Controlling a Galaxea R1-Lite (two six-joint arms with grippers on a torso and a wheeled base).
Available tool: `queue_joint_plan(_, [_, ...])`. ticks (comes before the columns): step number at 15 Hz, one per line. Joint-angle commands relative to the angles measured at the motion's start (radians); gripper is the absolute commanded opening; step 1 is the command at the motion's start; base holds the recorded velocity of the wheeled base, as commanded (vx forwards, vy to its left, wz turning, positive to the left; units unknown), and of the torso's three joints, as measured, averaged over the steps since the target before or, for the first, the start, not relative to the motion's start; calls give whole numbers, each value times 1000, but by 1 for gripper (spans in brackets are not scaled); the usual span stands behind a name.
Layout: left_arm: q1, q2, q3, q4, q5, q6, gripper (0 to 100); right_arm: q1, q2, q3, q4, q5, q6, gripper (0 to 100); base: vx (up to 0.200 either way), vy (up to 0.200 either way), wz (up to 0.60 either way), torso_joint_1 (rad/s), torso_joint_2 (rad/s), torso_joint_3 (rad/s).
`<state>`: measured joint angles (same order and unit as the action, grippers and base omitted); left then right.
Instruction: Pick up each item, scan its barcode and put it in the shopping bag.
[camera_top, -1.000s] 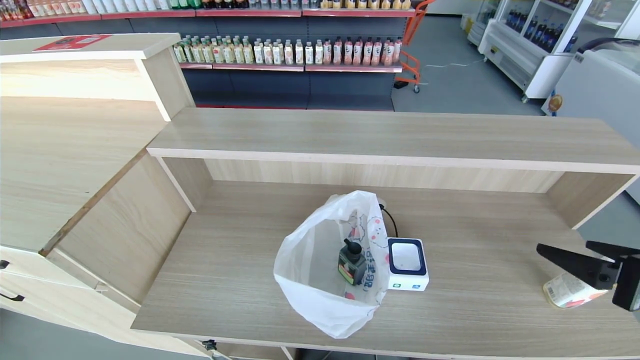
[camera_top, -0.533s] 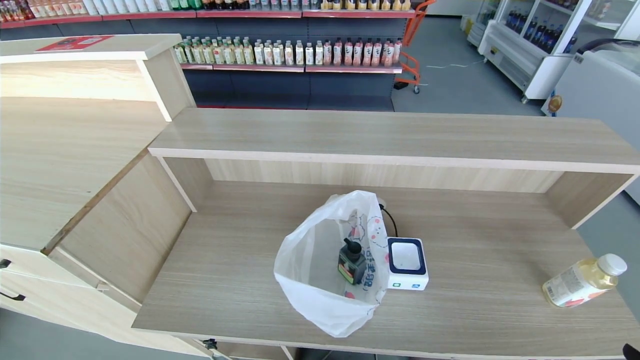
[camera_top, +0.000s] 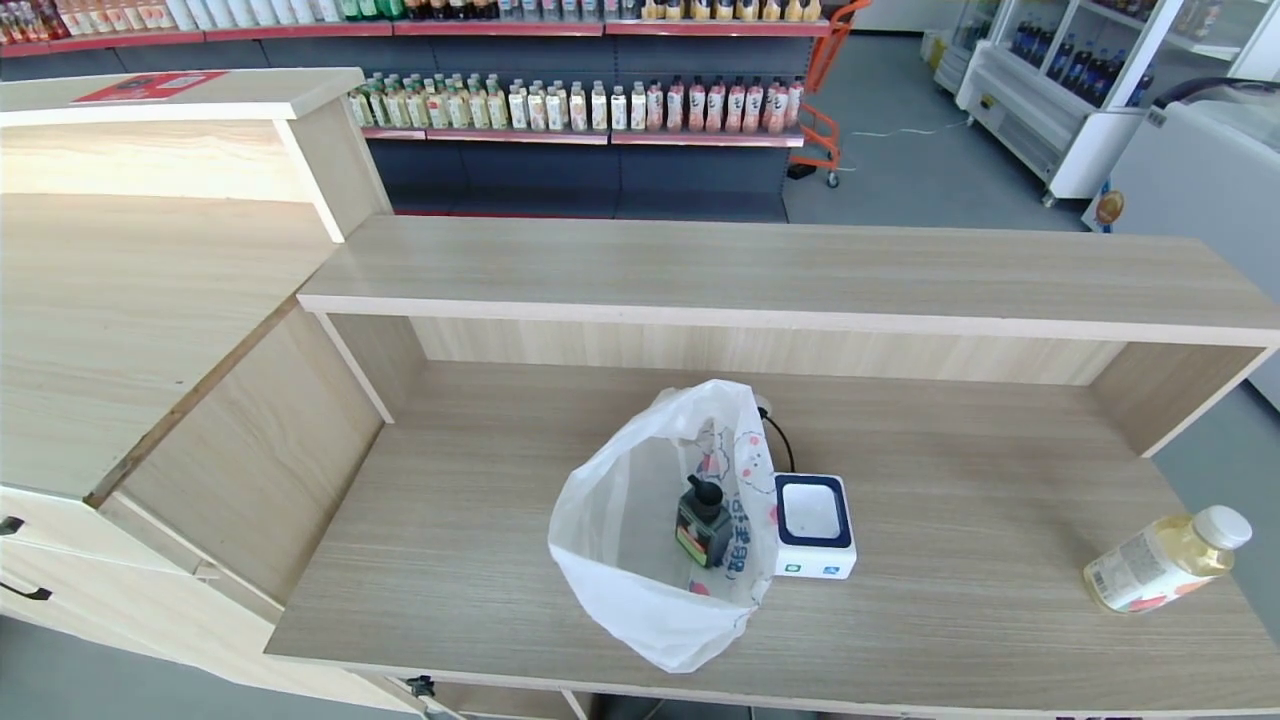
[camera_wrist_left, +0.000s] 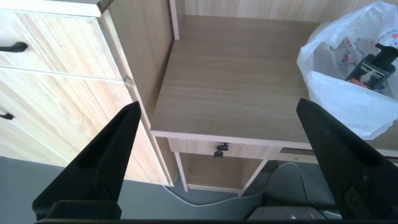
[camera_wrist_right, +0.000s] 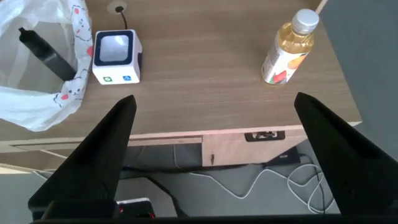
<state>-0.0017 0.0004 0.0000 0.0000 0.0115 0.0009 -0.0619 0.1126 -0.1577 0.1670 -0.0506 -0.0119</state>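
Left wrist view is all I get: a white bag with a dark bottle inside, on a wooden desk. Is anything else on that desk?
Observer: Yes. A small white scanner stands just right of the shopping bag.
Operator: Is anything left to bag?
Observer: One bottle, pale yellow liquid and a white cap, near the right end of the desk, apart from the scanner.
Operator: Is the other claw holding it?
Observer: No. The right gripper is open and empty, held off the desk on its near side.
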Motion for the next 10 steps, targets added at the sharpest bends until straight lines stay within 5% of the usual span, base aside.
queue_joint_plan(1, [0,0,0,0,1,1,100,1,-25,35,-12,-3,0,100,0,0,0,0,0,0])
queue_joint_plan(3, [0,0,0,0,1,-4,100,1,-25,101,-80,-21,1,100,0,0,0,0,0,0])
queue_joint_plan(10, [0,0,0,0,2,-2,100,1,-25,138,-162,-20,12,100,0,-200,0,3,1,0])
